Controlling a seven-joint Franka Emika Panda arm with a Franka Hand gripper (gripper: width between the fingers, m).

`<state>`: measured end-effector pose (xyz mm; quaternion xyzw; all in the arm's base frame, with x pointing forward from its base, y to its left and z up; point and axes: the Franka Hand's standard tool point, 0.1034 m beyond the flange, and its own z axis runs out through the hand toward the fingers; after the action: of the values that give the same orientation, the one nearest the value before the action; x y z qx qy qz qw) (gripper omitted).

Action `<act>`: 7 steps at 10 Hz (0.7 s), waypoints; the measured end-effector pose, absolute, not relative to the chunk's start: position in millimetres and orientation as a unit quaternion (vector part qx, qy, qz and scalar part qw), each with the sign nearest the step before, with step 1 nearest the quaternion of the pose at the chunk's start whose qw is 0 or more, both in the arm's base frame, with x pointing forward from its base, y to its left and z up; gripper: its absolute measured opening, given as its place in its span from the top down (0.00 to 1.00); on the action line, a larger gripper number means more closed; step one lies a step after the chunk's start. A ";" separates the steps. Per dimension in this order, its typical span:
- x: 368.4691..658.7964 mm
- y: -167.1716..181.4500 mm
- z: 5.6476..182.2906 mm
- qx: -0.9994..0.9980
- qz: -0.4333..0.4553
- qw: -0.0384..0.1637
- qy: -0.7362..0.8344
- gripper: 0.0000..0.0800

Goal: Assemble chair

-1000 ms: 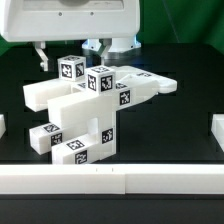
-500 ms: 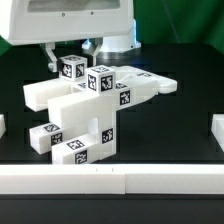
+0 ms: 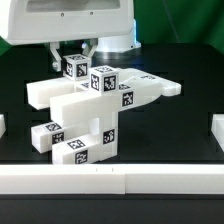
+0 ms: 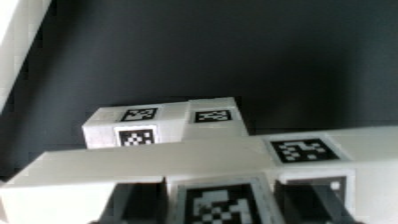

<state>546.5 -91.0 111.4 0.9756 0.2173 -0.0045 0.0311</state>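
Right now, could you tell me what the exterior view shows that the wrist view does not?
Only the exterior view shows the arm above the chair, the chair's whole stacked shape, and the white rails around the black table. Only the wrist view gives a close look down on the top blocks' tags. Both show the white tagged blocks on the black surface. The jaws themselves can be seen in both.
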 end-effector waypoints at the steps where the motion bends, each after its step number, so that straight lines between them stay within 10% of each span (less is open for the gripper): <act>1: 546.4 -90.9 111.2 0.985 -0.003 0.031 0.167 0.65; 7: 545.5 -91.3 108.7 0.995 0.004 0.020 -0.096 0.64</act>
<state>545.5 -91.3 108.7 0.9952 -0.0961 0.0038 0.0204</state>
